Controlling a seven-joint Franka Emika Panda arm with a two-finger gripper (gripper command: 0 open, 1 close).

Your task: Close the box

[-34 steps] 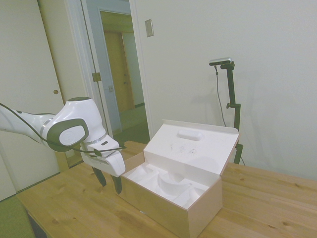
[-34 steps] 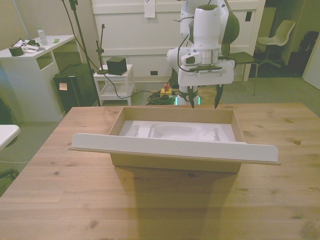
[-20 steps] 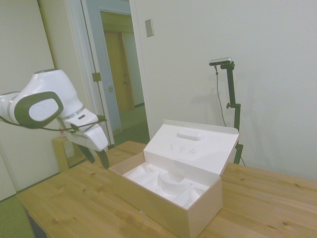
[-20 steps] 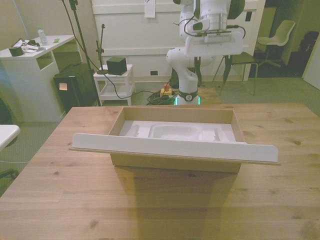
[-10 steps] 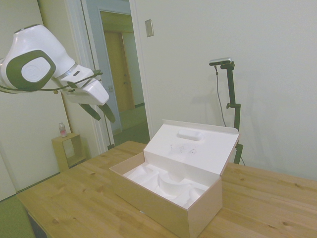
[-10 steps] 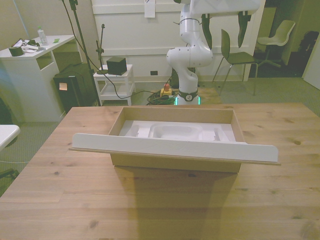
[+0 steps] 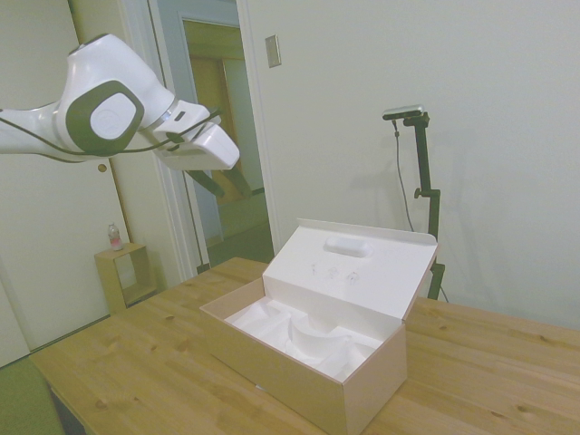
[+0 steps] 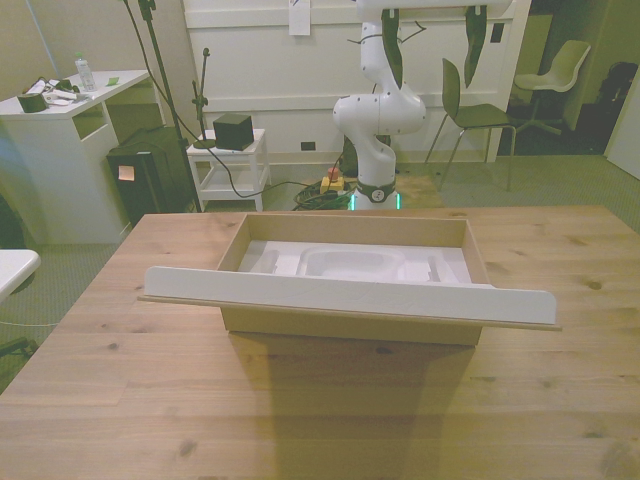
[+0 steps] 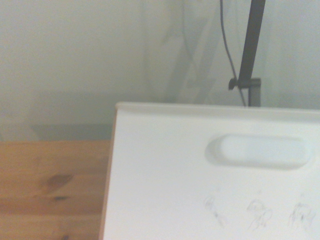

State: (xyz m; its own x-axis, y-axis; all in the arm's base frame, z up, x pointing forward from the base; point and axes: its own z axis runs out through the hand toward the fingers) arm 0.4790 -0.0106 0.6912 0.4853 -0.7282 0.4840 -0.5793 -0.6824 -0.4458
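The box (image 7: 306,367) stands open in the middle of the wooden table (image 7: 136,381), its pale pinkish-tan walls (image 8: 350,326) around a white moulded insert (image 8: 350,264). The flap lid (image 7: 355,268) leans up and back from the far long side, white inside. Its edge (image 8: 350,296) faces the front camera. The wrist view shows the lid's white inner face (image 9: 210,190) from close by, with an oval recess. My gripper (image 7: 222,188) hangs high in the air, well above the box and off its near long side. Its fingers stand wide apart and open (image 8: 432,80), holding nothing.
A small wooden shelf (image 7: 122,274) with a bottle stands on the floor by the door in the side view. Behind the table in the front view are a chair (image 8: 480,105), a white cart (image 8: 230,160) and a desk (image 8: 70,100).
The gripper has risen from table height beside the box's near long side to high above it, then swung toward the box and tilted at the lid. The box has not moved.
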